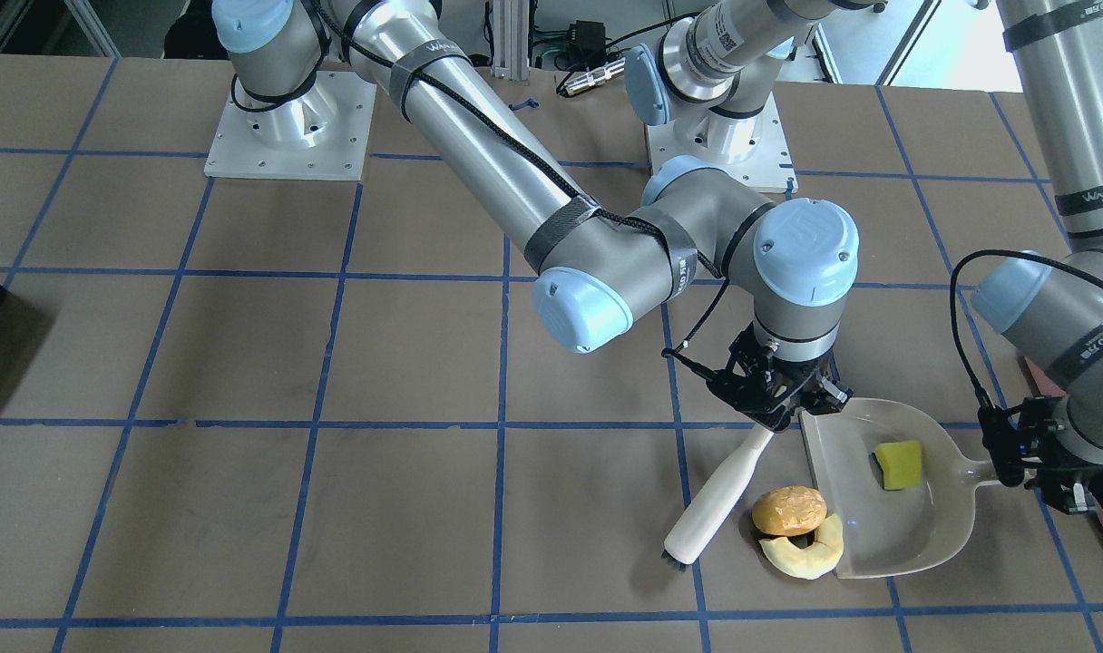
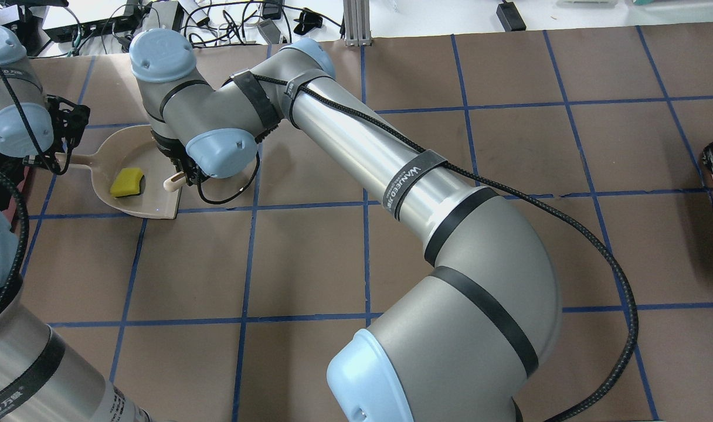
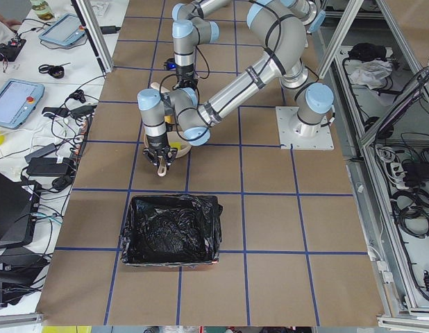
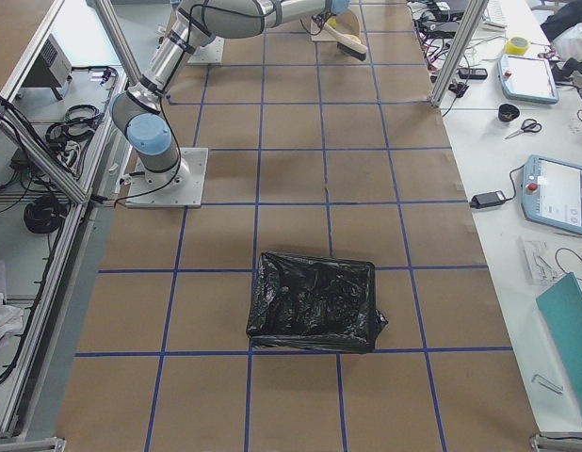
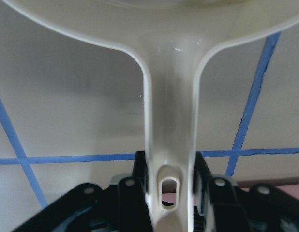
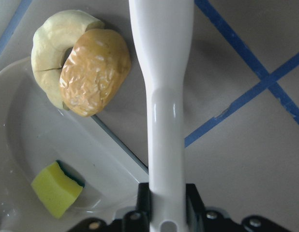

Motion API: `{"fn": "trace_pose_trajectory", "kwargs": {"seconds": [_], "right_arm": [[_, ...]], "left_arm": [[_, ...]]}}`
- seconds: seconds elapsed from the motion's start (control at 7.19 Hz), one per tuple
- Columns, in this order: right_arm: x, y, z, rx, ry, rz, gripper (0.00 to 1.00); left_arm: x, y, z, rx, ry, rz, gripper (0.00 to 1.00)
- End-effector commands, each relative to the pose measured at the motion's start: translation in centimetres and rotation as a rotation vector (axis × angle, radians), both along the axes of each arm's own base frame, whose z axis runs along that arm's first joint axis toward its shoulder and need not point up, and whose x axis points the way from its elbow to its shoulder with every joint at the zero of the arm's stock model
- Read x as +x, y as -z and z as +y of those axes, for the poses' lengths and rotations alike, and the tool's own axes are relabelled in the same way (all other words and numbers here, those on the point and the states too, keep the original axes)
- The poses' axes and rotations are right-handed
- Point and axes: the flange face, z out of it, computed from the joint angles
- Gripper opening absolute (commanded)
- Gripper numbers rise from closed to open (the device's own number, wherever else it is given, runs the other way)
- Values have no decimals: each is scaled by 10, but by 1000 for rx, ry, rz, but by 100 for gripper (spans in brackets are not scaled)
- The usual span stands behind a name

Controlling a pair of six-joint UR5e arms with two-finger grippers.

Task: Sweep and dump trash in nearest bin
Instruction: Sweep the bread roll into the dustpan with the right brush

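My left gripper [image 1: 1014, 467] is shut on the handle of a beige dustpan [image 1: 932, 531] that lies flat on the table; the left wrist view shows the handle [image 5: 170, 145] between its fingers. A yellow sponge wedge [image 1: 898, 463] lies inside the pan. An orange-brown bread lump [image 1: 789, 510] and a pale beige curved chunk [image 1: 807, 553] lie at the pan's open lip. My right gripper [image 1: 781, 419] is shut on a white brush [image 1: 724, 494], whose bristle end hangs above the table just beside the bread. A black-bagged bin [image 3: 171, 229] stands at my left end.
A second black-bagged bin [image 4: 315, 301] stands at the table's other end, far from the pan. My right arm [image 2: 356, 140] reaches across the table over the middle. The arm bases [image 1: 288, 127] stand at the back. A pink edge [image 2: 23, 176] shows under my left arm.
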Motion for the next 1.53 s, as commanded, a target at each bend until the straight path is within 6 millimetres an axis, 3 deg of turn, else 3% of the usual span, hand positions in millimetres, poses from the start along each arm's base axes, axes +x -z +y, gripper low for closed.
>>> {"fn": "trace_pose_trajectory", "kwargs": {"seconds": [0.0,0.42,0.83,0.97,1.25,1.39], "right_arm": [[3,23,-5,28,29,9,0],[11,32,4,29,-267,-55,0],[7,46,11,-27,-743,-84,0],[10,38,14,-66,-829,-107,0],[27,40,32,-164,-1094,-136,0],[43,44,46,-191,-1116,-143,0]], "left_arm": [[0,0,1,3,-3,-5,0],[0,1,1,4,-5,-5,0],[0,4,0,8,-5,-3,0],[1,5,0,9,-5,-2,0],[1,5,0,9,-5,-2,0],[1,5,0,9,-5,-2,0]]}}
